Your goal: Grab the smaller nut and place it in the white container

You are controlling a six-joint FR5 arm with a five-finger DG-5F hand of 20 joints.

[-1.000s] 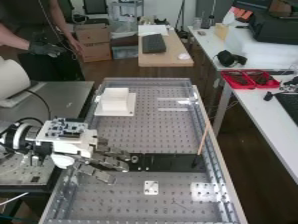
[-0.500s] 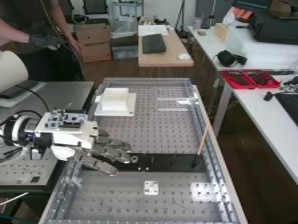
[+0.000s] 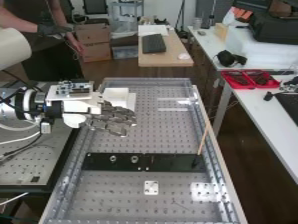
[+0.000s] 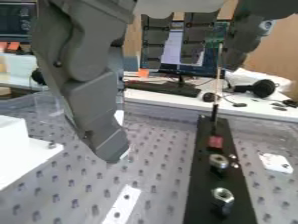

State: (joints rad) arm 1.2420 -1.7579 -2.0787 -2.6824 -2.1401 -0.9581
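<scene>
High view: the hand (image 3: 105, 118) hangs above the perforated desk (image 3: 120, 200), fingers (image 3: 120, 119) mostly closed, with the white container (image 3: 117, 94) at its twelve o'clock. At six o'clock, one hex nut (image 3: 113, 159) and another (image 3: 134, 159) sit on the black plate (image 3: 169, 162); which is smaller, I cannot tell.

Legibility check, high and wrist views: no text, label, brand, number or sign readable on the tabletop (image 3: 159, 140) or anything around it.
</scene>
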